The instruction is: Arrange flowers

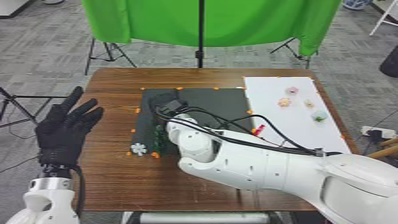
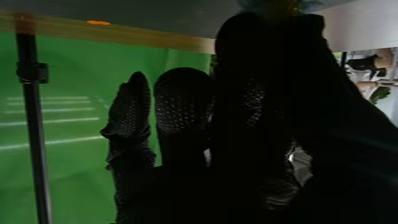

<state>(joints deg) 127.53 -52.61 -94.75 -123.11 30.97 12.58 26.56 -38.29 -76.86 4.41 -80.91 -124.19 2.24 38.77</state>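
**One green stem (image 1: 159,138), and the right robot hand (image 1: 167,103) has the easier line to it**

So the stem lies on the dark mat (image 1: 218,96), towards its left edge, with its long axis running roughly towards and away from the robot. It's on the robot's near side of the right robot hand, so if that's where the bloom goes, the next move is probably a pull back, not a big sideways swing. The left robot hand (image 1: 64,127) is partly open, off past the worktop's (image 1: 111,175) left side, and farther from the stem.

Right wrist view has the grip: a pale bluish bloom (image 2: 258,4) at the fingertips, looks like a narrow pinch. Head view gives the layout: white flower (image 1: 139,148) just left of the stem's near end, small flowers (image 1: 284,102) over on the white sheet (image 1: 266,87).
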